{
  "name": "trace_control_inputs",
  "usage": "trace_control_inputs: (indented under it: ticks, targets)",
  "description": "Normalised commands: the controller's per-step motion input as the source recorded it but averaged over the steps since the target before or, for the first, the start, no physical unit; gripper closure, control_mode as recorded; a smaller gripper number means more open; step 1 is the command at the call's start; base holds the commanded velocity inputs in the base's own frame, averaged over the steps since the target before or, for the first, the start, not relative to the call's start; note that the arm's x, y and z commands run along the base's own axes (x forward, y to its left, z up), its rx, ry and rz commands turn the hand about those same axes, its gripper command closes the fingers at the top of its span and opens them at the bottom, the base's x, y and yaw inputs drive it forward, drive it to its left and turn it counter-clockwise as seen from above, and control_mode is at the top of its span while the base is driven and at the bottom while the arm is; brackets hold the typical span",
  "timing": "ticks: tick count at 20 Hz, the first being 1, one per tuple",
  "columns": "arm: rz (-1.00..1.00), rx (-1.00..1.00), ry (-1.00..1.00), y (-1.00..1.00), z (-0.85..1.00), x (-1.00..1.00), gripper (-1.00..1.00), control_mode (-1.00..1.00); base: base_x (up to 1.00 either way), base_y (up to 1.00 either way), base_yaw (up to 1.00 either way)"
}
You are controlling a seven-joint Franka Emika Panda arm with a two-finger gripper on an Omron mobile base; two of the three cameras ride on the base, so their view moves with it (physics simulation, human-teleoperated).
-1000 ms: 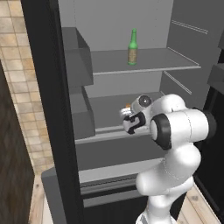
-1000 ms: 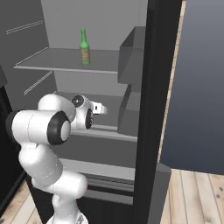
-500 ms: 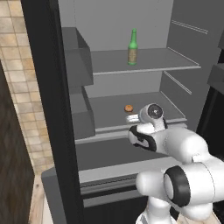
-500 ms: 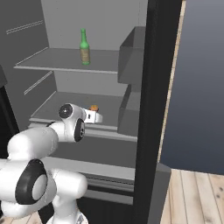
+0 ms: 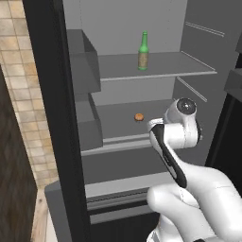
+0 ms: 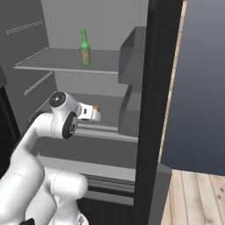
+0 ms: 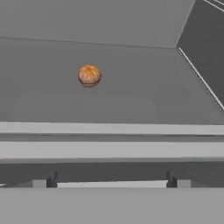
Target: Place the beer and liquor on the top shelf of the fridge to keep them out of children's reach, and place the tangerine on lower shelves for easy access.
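My gripper (image 7: 111,183) is spread wide and holds nothing; its two dark tips stand apart at the near edge of what my hand camera sees, just outside the front lip of the lower shelf (image 7: 131,151).

The tangerine (image 5: 139,116) sits alone on that lower shelf, well back from the lip and a little left of my hand's line, touching nothing else. From the right base view it (image 6: 95,107) peeks out just past my wrist. The beer (image 5: 143,51) stands upright on the top shelf (image 5: 189,66) of the fridge (image 5: 52,118), near the shelf's middle and well clear of the edge. I judge both of those placements done. The liquor I cannot place from here.

Risks from this point, as I judge them:
- The tangerine is round and loose. If my arm swings back in low over the shelf, a brush from a finger or the wrist could set it rolling toward the front lip or the side wall.
- My hand and wrist sit close to the shelf's front edge; a careless pull-out could knock the lip.
- Bringing the liquor up beside the beer, a wide sweep could tip the tall, thin bottle, since it has a small foot and a long neck.
- The door bins (image 5: 87,123) on the left crowd the way out.
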Motion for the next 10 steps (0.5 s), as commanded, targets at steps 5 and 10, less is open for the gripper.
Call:
trace_control_inputs:
  ticks: [5, 10]
  targets:
    - [0.04, 0.0, 0.25, -0.01, 0.36, -0.98, -1.0, -1.0, 0.0, 0.0, 0.0]
    - [0.07, 0.0, 0.19, 0.0, 0.22, -1.0, -1.0, -1.0, 0.0, 0.0, 0.0]
